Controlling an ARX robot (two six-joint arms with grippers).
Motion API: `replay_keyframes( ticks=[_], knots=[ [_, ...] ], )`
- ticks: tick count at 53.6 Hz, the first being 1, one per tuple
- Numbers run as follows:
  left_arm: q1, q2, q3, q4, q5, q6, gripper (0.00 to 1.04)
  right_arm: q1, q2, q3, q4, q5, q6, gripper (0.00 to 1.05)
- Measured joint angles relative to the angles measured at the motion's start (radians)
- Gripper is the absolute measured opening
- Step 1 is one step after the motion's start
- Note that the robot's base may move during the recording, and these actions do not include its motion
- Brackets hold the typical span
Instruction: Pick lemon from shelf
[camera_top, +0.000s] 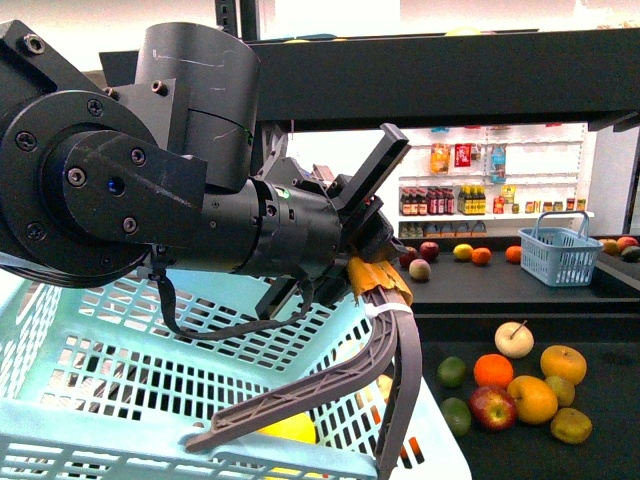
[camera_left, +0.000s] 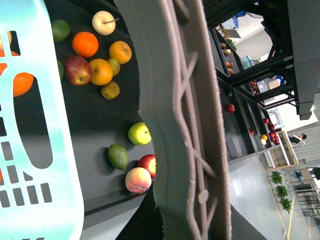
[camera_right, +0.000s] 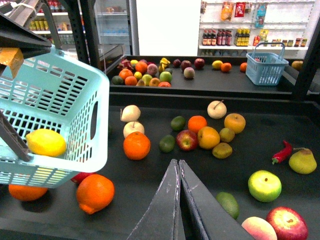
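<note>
1. Seemingly the pick itself is done: the lemon (camera_right: 45, 142) lies inside the light blue basket (camera_right: 75, 90), low against its slatted wall, and no longer among the loose fruit on the shelf (camera_right: 150, 175).
2. Only a sliver of the lemon shows in the front view, yellow behind the basket's near rim and under the left hand (camera_top: 300, 425).
3. That left hand hangs over the basket with its two ribbed grey fingers (camera_top: 290, 395) curving down toward the rim. They look parted and empty, though how wide I cannot tell for sure.
4. Well clear of the basket, the right hand (camera_right: 179, 200) hovers above the shelf tray with its fingers pressed together, gripping nothing.
5. What is left, by my judgement, is little more than drawing the left arm away from the basket.
6. Hidden or unclear: the big black arm blocks much of the basket in the front view. The left wrist view is mostly filled by one grey finger and a strip of basket wall, so it shows no lemon at all.
</note>
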Motion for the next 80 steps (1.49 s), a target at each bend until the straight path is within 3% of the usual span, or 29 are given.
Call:
replay_keyframes(
  ticks=[10,16,41,51,56,66,69,75,80],
  knots=[
    [0.0,0.0,0.0,0.0,0.0,0.0,0.07,0.0,-0.048,0.0,-0.049,0.0,0.0,0.02],
    [0.0,0.0,0.0,0.0,0.001,0.0,0.07,0.0,-0.182,0.0,-0.212,0.0,0.0,0.02],
    [0.0,0.0,0.0,0.0,0.0,-0.001,0.07,0.0,-0.216,0.0,-0.22,0.0,0.0,0.02],
    [0.0,0.0,0.0,0.0,0.0,0.0,0.07,0.0,-0.216,0.0,-0.22,0.0,-0.001,0.35],
    [0.0,0.0,0.0,0.0,0.0,0.0,0.07,0.0,-0.216,0.0,-0.22,0.0,-0.001,0.6],
    [0.0,0.0,0.0,0.0,0.0,0.0,0.07,0.0,-0.216,0.0,-0.22,0.0,-0.001,0.92],
    [0.0,0.0,0.0,0.0,0.0,0.0,0.07,0.0,-0.216,0.0,-0.22,0.0,0.0,0.98],
    [0.0,0.0,0.0,0.0,0.0,0.0,0.07,0.0,-0.216,0.0,-0.22,0.0,0.0,0.97],
    [-0.004,0.005,-0.019,0.115,-0.09,-0.055,0.07,0.0,-0.216,0.0,-0.22,0.0,0.0,0.97]
  ],
)
